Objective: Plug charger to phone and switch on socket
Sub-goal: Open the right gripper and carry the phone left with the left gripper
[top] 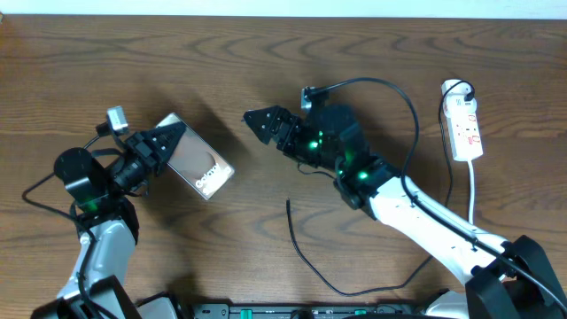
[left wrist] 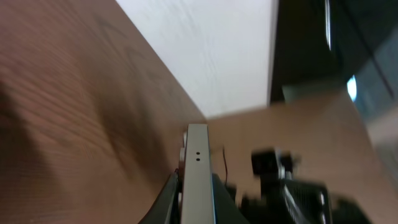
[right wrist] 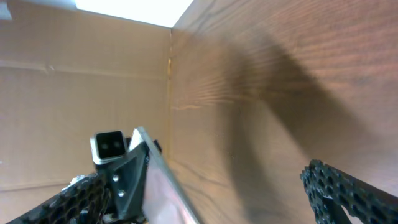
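Glossy slab phone [top: 199, 166] (lettered), thin black charger [top: 306, 257], wood-grain table [top: 266, 71].

Finding: this is a robotics lab or test bench, not a domestic or retail room.

Grounds:
- Two robot arms, the left arm [top: 102, 239] and the right arm [top: 425, 217], reach in from the same edge of a wood-grain table [top: 221, 53]. Black cabling runs exposed along them.
- Green indicator lights [top: 312, 142] glow on the right arm near its wrist.
- A small boxed camera [top: 116, 118] is fixed at the left arm's wrist.
- Black hardware [top: 292, 310] runs along the edge between the arms' bases.
- A white power strip [top: 464, 128] lies on the tabletop itself, its cord trailing across the surface.
- In the right wrist view, a creased brown panel [right wrist: 81, 81], cardboard by its look, screens one side of the table.
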Robot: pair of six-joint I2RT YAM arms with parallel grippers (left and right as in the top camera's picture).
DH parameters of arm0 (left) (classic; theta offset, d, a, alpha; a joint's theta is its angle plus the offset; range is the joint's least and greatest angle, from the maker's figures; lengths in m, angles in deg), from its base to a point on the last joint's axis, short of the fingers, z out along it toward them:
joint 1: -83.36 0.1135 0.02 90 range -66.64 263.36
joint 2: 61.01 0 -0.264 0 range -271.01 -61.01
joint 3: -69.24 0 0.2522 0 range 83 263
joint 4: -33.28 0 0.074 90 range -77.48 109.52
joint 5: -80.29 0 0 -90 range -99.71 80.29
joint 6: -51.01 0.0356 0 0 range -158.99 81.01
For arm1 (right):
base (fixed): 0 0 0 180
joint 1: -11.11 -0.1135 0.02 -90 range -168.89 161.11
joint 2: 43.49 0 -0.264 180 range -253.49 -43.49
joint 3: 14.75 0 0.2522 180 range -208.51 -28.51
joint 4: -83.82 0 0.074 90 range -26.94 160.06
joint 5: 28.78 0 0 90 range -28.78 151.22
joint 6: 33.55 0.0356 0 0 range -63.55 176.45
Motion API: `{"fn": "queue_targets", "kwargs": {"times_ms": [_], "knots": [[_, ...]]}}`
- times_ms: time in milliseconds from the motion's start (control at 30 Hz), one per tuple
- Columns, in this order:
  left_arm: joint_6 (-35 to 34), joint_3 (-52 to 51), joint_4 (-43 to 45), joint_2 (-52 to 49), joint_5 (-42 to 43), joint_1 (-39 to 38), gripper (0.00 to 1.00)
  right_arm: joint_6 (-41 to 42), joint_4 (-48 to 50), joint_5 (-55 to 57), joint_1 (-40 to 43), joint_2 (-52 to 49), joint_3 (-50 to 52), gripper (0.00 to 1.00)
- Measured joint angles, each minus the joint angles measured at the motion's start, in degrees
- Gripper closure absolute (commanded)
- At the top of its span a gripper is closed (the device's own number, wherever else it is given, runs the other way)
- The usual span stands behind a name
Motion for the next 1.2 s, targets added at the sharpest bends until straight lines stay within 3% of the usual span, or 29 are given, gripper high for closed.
{"fn": "queue_targets", "kwargs": {"times_ms": [233,500,967,1200], "knots": [[4.13,8.09,5.42,-8.66,12.63,0.00,0.92,-12.44,-17.25,-7.82,6.23,-0.02,-7.08,0.01],[5.05,11.63,5.86,-17.22,16.90,0.02,0.92,-26.45,-38.60,-10.91,7.96,0.00,-18.71,0.01],[6.49,11.63,9.81,-19.43,17.90,0.02,0.93,-38.21,-57.61,-8.52,7.80,-2.95,-21.27,0.01],[6.49,11.63,9.81,-19.43,17.92,0.02,0.92,-41.24,-62.34,-6.91,5.73,-12.44,-21.29,0.12]]}}
